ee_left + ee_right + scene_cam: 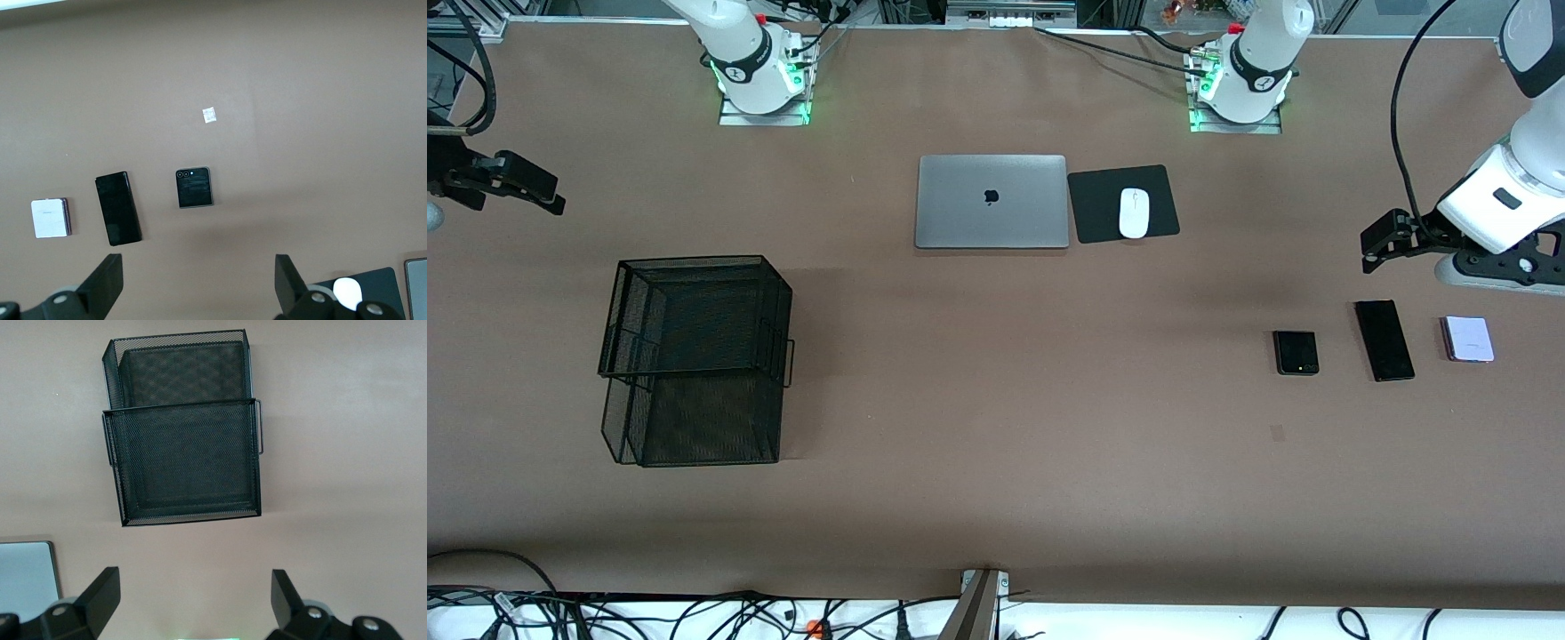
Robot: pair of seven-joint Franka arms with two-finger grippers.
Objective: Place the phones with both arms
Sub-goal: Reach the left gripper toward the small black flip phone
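Left gripper (pixel 198 283), fingers spread and empty, hovers over bare brown table (pixel 996 427) at the left arm's end, its body partly cut off in the front view. Near it lie three phones in a row: small squarish black phone (pixel 1296 352), long slim black slab phone (pixel 1384 340), small squarish lavender-white phone (pixel 1468 339). Right gripper (pixel 195 600), likewise spread and empty, waits near the two-tier black wire-mesh basket (pixel 694 356); in the front view most of it is cut off.
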